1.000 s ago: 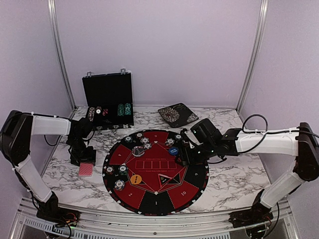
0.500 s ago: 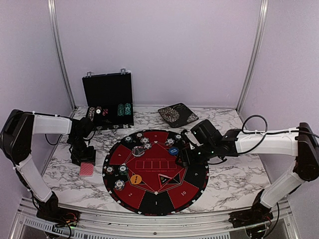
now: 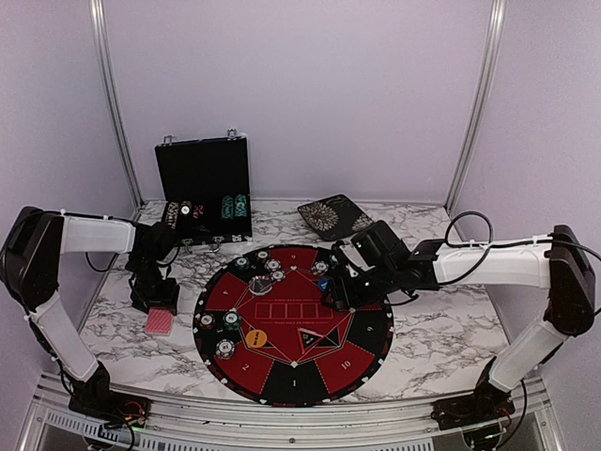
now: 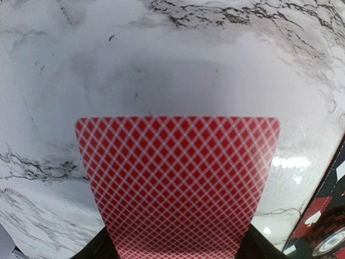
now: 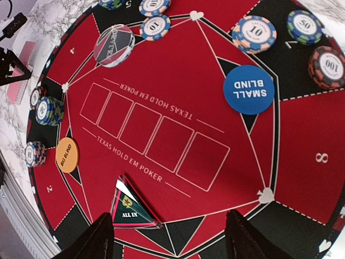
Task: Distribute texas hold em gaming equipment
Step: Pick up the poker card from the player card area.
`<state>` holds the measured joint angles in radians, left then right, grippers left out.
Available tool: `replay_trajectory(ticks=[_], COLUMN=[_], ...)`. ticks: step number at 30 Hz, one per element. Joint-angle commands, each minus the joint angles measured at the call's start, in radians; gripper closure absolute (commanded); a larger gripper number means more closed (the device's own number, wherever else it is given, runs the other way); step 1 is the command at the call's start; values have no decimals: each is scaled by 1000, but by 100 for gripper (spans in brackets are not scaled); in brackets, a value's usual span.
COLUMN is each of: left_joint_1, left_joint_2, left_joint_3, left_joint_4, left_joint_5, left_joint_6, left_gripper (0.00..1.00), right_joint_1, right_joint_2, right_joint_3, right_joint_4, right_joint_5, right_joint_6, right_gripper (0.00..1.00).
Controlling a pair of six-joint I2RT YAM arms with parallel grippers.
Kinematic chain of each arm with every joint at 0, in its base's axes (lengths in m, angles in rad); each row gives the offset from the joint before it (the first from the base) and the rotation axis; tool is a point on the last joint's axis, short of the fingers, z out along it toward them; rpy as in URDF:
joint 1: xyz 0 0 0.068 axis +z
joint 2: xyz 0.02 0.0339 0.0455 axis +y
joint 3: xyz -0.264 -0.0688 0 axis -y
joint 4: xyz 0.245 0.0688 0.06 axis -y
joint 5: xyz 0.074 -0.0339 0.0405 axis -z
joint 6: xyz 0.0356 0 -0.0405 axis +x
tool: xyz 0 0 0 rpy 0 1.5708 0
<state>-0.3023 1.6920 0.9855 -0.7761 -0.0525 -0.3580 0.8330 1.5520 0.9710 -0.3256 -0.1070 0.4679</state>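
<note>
Left gripper (image 3: 153,297) closed on the red-backed cards (image 4: 178,183) at their side edges, just above the table (image 4: 161,48), left of the mat (image 5: 161,65) | right gripper (image 5: 170,240) open, empty, over mat | cards likely light, slippery, bendy: pinch opposite edges gently

**Mat in the middle, case behind, cards to the left**

The round mat (image 3: 293,381) lies at the centre of the bench (image 3: 441,338). Behind it on the left stands the open case (image 3: 205,178), with chips in its lower half. Behind it on the right lies a small tray (image 3: 335,217). The cards (image 4: 178,183) are left of the mat, clasped at their sides by the left gripper (image 3: 157,303). On the mat, poker chips (image 5: 254,33) line the far and left edges. The small-blind disc (image 5: 248,89) sits far right, the big-blind disc (image 5: 67,155) near left, and the all-in marker (image 5: 132,208) to its right.
</note>
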Motion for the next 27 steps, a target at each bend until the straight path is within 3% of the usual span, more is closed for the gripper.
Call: replay_trajectory(ticks=[1,12,20,27], left_joint_1=[-6,-65,-204,-291], left_joint_2=[-17,-24,34,95], left_joint_3=[52,154,337,459], left_joint_4=[-87,-158,-252,-296], left_joint_5=[-15,33,80,110], left_joint_6=[46,89,95,97], left_gripper=[50,52,52,52], right_joint_1=[-1,-55,-79,-83], right_joint_2=[31,84,152,226], right_joint_3=[69,116,91,87], right_joint_4=[58,162,379,527], right_joint_5=[-57,-209,-407,-482], right_joint_6=[8,73,219,317], right_gripper=[32,32,33,36])
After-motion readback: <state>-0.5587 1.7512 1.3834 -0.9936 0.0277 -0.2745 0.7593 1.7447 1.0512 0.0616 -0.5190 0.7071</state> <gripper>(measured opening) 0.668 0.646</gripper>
